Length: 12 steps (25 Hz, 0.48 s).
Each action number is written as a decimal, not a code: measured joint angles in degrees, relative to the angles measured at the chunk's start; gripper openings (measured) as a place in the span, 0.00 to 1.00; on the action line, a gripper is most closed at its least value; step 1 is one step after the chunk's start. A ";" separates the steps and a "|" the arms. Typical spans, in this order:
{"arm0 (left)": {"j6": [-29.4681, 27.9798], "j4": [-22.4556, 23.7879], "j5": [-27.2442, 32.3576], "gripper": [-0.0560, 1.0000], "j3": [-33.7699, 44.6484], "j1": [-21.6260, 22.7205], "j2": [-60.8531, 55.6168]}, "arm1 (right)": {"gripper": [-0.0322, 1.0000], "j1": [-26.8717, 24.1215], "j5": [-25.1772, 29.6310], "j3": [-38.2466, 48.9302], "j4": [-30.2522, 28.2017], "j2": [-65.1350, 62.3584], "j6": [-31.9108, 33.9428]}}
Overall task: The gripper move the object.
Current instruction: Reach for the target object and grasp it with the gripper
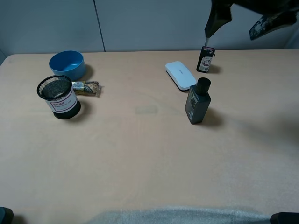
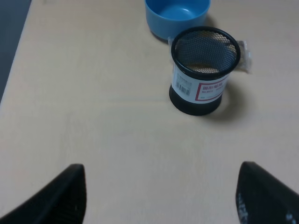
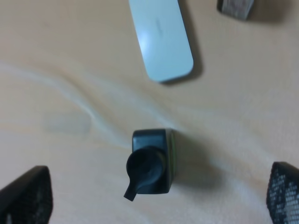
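- Black fingertips (image 3: 25, 196) of the right gripper (image 3: 155, 199) at both edges of the right wrist view, spread wide, holding nothing.
- Straight below, between the two fingers but touching neither: the bottle (image 3: 152, 161), upright on the table (image 3: 56, 93), round black cap toward the camera.
- From the high camera, same gripper hanging well above the far right of the table, clear of everything.
- Just beyond the bottle, with a small gap, a flat white case (image 3: 161, 37) lying on the table.
- Farther back, near the case but apart from it, a small black packet with a red top (image 1: 205, 59), standing upright.
- Left gripper (image 2: 163, 198) likewise spread wide, fingers (image 2: 65, 196) empty, over bare tabletop on the left side.
- Ahead of it, a black mesh cup (image 2: 203, 70) with a white label, upright.
- Behind the cup, a blue bowl (image 2: 176, 14); tucked just beside the cup, a wrapped snack (image 2: 244, 49), contact impossible to tell.
- Bottle on the right half of the table, well apart from cup, bowl and snack.
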 joint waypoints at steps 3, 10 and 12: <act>0.00 0.00 0.00 0.75 0.00 0.00 0.00 | 0.70 4.45 1.28 0.00 -5.93 3.51 6.61; 0.00 0.00 0.00 0.75 0.00 0.00 0.00 | 0.70 8.51 4.19 0.00 -10.51 6.86 12.57; 0.00 0.00 0.00 0.75 0.00 0.00 0.00 | 0.70 8.72 4.19 0.00 -10.51 7.36 13.41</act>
